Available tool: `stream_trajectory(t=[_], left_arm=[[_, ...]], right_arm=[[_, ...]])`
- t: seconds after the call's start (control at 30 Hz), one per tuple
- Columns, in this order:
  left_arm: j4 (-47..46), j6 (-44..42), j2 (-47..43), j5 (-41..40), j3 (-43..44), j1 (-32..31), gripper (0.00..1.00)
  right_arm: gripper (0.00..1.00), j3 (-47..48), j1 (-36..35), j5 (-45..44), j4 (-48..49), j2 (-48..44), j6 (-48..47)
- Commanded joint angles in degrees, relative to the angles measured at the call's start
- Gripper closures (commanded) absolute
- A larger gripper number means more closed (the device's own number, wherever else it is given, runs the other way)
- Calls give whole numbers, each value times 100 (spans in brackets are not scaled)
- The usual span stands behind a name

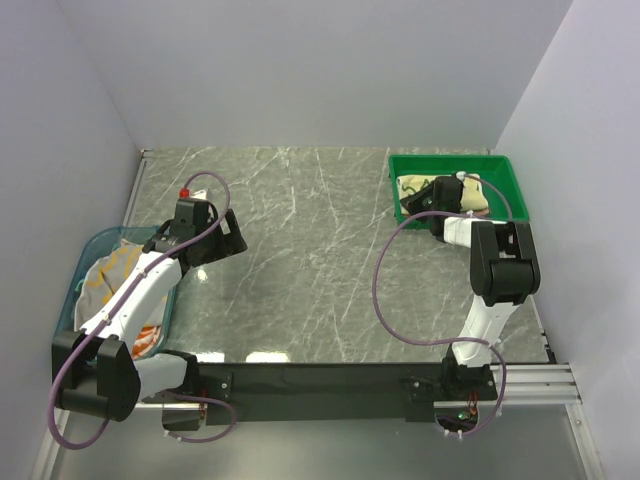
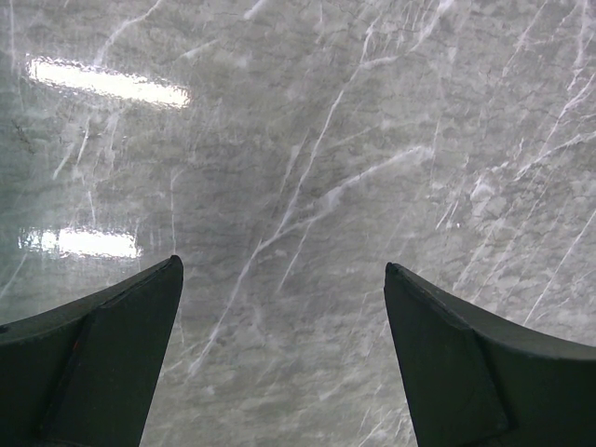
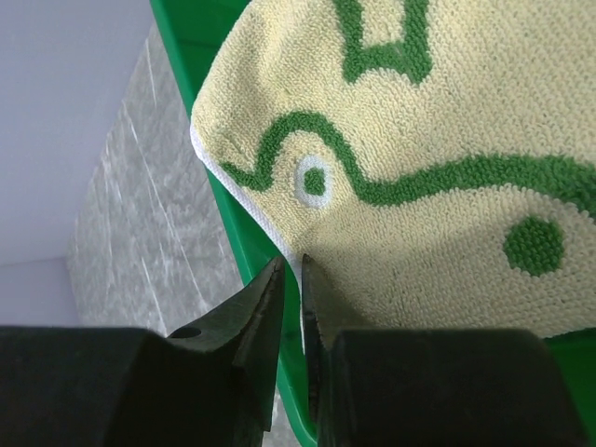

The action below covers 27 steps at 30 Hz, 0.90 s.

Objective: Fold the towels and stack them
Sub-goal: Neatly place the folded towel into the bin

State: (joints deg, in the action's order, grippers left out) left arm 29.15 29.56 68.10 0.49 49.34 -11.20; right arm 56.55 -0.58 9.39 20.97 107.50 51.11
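A pale yellow towel with green frog shapes (image 3: pixel 438 121) lies in the green tray (image 3: pixel 244 244) at the back right; in the top view it shows as a pale patch (image 1: pixel 410 186). My right gripper (image 3: pixel 291 261) is over the tray's left part (image 1: pixel 432 196), its jaws shut on the towel's white-hemmed edge near a corner. My left gripper (image 2: pixel 282 270) is open and empty above bare marble, at the left of the table (image 1: pixel 234 236). More towels (image 1: pixel 112 275), cream, yellow and orange, lie bunched in the blue basket (image 1: pixel 92 243).
The green tray (image 1: pixel 455 160) stands by the right wall. The blue basket stands at the table's left edge beside the left arm. Grey marble table (image 1: pixel 310 270) lies between them. White walls close in the back and both sides.
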Motion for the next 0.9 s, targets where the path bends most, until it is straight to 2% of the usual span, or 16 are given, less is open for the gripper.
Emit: stream_trajectory(t=[0.0, 0.13, 0.3, 0.33, 0.47, 0.57, 0.73, 0.87], left_arm=[[-120, -73, -7, 118, 58, 30, 5], [-120, -73, -24, 135, 67, 39, 5], [-137, -73, -77, 162, 67, 57, 5], [-137, -82, -86, 170, 67, 57, 5], [-146, -82, -217, 179, 58, 74, 5], [-146, -73, -384, 118, 58, 109, 4], [-164, -56, -709, 118, 40, 241, 4], [-172, -47, -1165, -22, -12, 276, 3]], right_arm=[[79, 30, 23, -174, -329, 86, 136], [77, 180, 5, -122, -401, 52, -31], [65, 347, 5, -121, -462, -343, -251], [59, 374, 5, -130, -489, -422, -286], [52, 576, 23, -218, -787, -1028, -584], [46, 699, 32, -279, -1199, -1537, -874], [34, 814, 32, -832, -2596, -2539, -1630], [29, 550, 32, -1474, -3493, -3942, -2263]])
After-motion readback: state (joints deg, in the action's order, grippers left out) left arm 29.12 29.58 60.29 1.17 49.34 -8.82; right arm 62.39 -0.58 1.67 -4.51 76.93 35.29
